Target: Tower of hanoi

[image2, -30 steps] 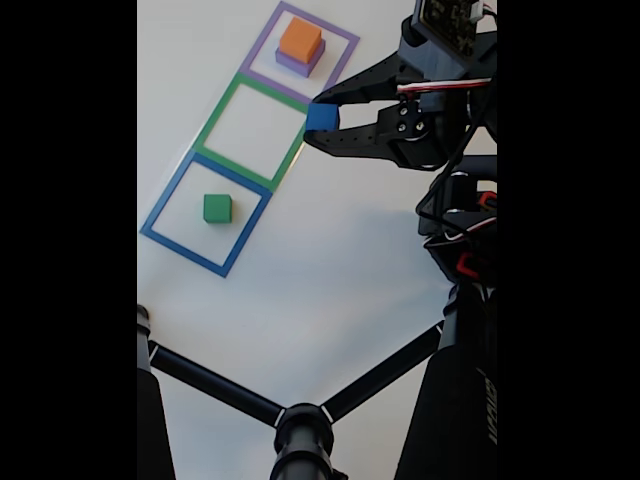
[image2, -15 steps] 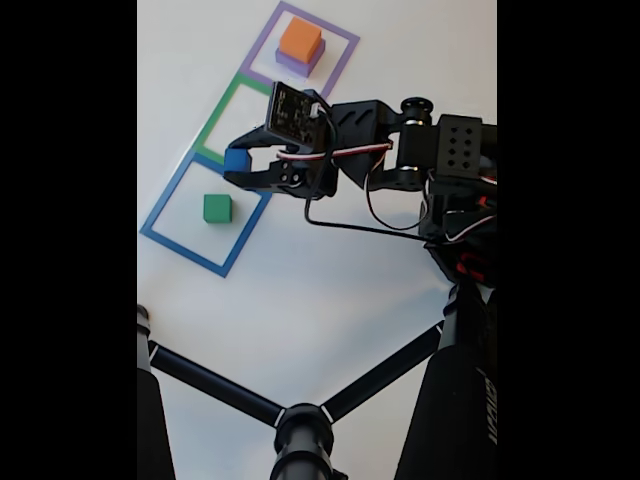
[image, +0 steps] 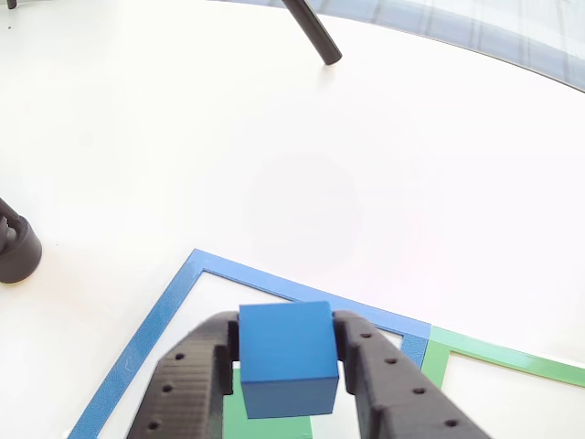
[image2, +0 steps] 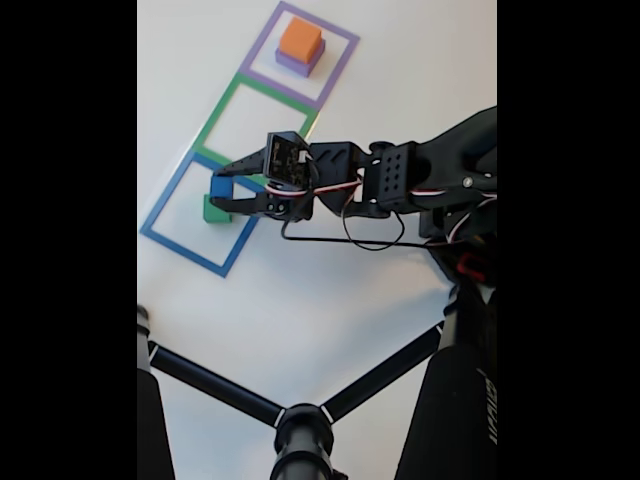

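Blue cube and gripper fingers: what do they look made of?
Blue cube: probably painted wood or plastic, with matte, even colour, crisp edges and no visible grain. Fingers of the gripper clamping it: likely 3D-printed black plastic, with faint layer lines, a dull surface and rows of small round holes.

From my fixed view, three taped squares run in a diagonal row across the bench [image2: 330,300]: the far square [image2: 345,60] at upper right with a two-cube stack [image2: 299,46] inside it, the middle square [image2: 225,110] beside it, and the near square [image2: 165,235] at lower left. My pincer [image2: 222,190] reaches in from the right and sits over the near square with a cube [image2: 220,186] between its fingers, directly above another cube [image2: 210,212] lying inside that square. Camera stand legs [image2: 215,385] cross the bench in front of the row.
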`<state>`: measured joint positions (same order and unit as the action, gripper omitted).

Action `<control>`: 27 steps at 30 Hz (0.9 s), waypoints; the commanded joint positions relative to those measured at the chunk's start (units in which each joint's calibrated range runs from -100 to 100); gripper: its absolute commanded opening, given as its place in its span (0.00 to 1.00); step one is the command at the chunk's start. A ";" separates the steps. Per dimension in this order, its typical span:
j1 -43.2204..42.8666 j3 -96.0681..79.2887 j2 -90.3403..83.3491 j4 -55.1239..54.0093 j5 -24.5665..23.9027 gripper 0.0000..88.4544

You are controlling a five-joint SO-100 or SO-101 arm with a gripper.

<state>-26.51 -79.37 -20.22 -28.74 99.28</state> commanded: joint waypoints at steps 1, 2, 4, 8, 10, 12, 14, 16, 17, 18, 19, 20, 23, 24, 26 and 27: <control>-0.53 0.19 6.05 -9.16 0.72 0.03; -0.53 0.37 7.66 -10.53 0.72 0.03; -0.63 1.01 10.81 -13.20 0.72 0.03; -0.91 1.92 15.74 -17.17 0.72 0.03; -1.01 2.28 17.76 -18.63 0.72 0.03; -1.11 2.83 19.37 -19.76 0.72 0.03; -1.30 3.55 20.74 -20.57 0.72 0.03; -1.49 4.64 21.55 -20.74 0.72 0.03; -1.59 5.19 21.87 -20.74 0.72 0.03; -1.68 5.64 22.28 -20.74 0.72 0.03; -1.68 5.92 22.60 -20.74 0.72 0.03; -1.68 6.28 23.09 -20.74 0.72 0.03; -1.49 7.19 24.70 -21.14 0.72 0.03; -1.39 7.46 25.43 -21.63 0.72 0.03; -1.11 7.83 26.56 -22.44 0.72 0.04; -1.01 7.92 27.04 -22.68 0.72 0.04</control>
<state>-27.44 -73.35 6.21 -49.29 99.28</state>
